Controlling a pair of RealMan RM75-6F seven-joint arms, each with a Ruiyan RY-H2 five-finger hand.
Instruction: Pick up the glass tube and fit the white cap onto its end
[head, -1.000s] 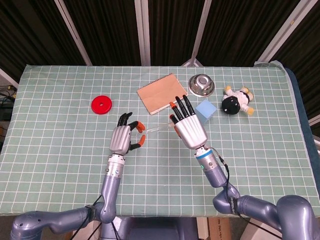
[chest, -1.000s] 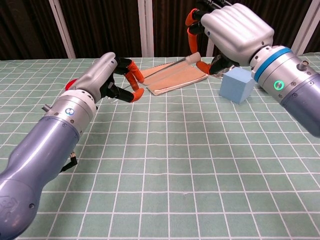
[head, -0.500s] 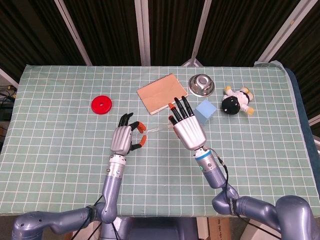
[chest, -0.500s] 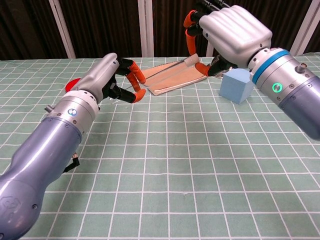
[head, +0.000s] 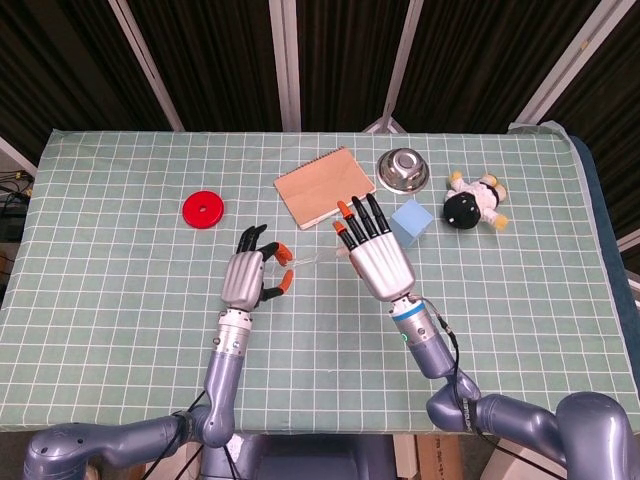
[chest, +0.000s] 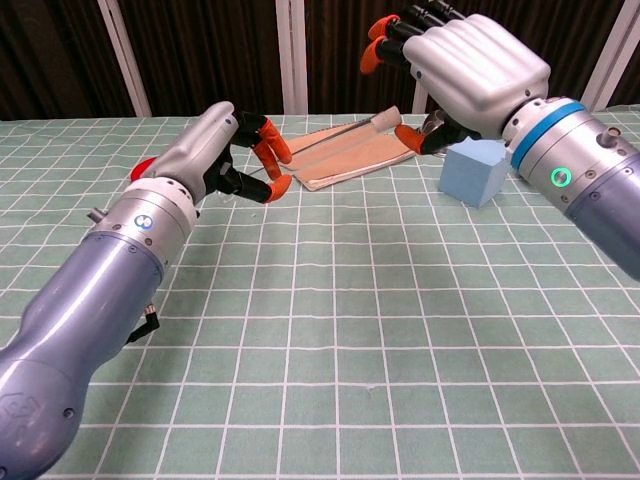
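My left hand (chest: 215, 150) pinches one end of the thin glass tube (chest: 325, 143) and holds it above the table. The tube slants up and away toward my right hand (chest: 470, 70). The white cap (chest: 385, 120) sits at the tube's far end. My right hand's fingers (chest: 378, 52) are lifted and spread above the cap, and its thumb tip lies just beside the cap, apart from it. In the head view, my left hand (head: 248, 275) and right hand (head: 375, 255) hover mid-table, and the tube (head: 312, 260) is a faint line between them.
A tan spiral notebook (head: 318, 185) lies behind the hands. A blue cube (head: 410, 220) stands right beside my right hand. Further back are a metal bowl (head: 403, 168) and a toy figure (head: 474, 200). A red disc (head: 203, 209) lies at the left.
My right hand's fingers have lifted off the white cap and spread apart. The cap stays on the tube's end. My left hand keeps its hold and has barely moved.
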